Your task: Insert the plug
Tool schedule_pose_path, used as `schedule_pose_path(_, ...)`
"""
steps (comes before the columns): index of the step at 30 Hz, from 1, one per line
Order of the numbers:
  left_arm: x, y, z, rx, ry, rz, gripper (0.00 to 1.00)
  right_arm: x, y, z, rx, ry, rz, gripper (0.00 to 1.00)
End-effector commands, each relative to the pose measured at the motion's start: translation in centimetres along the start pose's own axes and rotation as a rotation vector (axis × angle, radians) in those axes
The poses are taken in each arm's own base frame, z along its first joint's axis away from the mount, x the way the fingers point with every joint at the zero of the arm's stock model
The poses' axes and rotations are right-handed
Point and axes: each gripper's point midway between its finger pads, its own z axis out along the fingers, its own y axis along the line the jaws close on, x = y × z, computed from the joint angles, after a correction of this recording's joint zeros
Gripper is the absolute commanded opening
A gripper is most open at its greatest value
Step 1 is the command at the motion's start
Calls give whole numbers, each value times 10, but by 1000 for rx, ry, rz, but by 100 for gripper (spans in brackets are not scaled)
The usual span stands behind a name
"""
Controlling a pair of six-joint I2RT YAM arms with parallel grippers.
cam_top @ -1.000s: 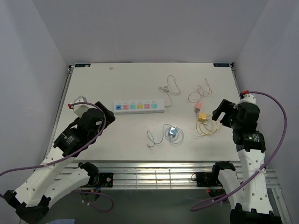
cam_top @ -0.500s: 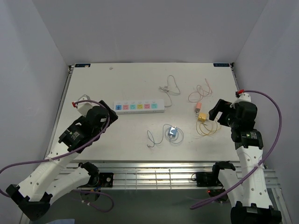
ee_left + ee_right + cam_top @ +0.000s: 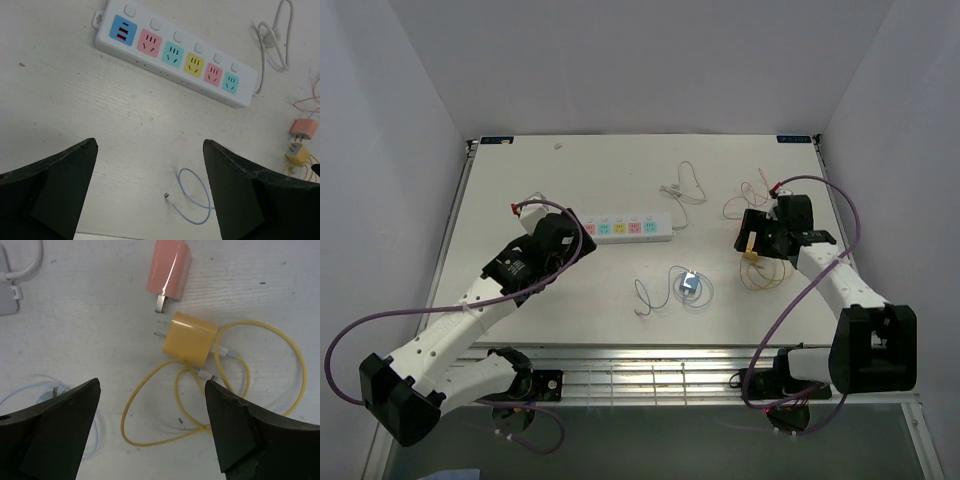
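**Top external view:** The power strip (image 3: 620, 229) lies on the counter (image 3: 550, 170). The left jaws hang at its left end. The right jaws hang over the yellow plug (image 3: 753, 255), well to the right of the strip.

**Left wrist view:** The left jaws stand wide apart and empty. The power strip (image 3: 175, 55) lies beyond them, sockets up.

**Right wrist view:** The right jaws stand wide apart and empty. The yellow plug (image 3: 191, 339) lies flat on the counter, unplugged, prongs pointing left, just beside a pink plug (image 3: 170, 271).

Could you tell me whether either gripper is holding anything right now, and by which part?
Nothing is held. The left gripper and right gripper are both open and empty; the yellow plug lies untouched below the right one.
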Motion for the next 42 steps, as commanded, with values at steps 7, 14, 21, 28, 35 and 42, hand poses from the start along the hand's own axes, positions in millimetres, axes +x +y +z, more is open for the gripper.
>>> schedule_pose_path(7,-12,-3,3,37,-41,2,98,-70,-26,61,202,-99,-43,90)
schedule_pose_path(14,-11,-1,11,20,-31,14,98,-78,-20,85,192,-91,-105,91)
schedule_pose_path(21,-11,-1,14,19,-19,15,98,-68,-18,95,226,-64,-118,96)
schedule_pose_path(28,-13,1,12,21,-26,10,98,-52,-16,105,242,-29,-113,91)
schedule_pose_path(35,-12,3,13,15,-26,13,98,-51,-21,108,273,-27,-108,73)
schedule_pose_path(42,-14,4,11,18,-32,8,98,-43,-25,114,294,-1,-90,61)
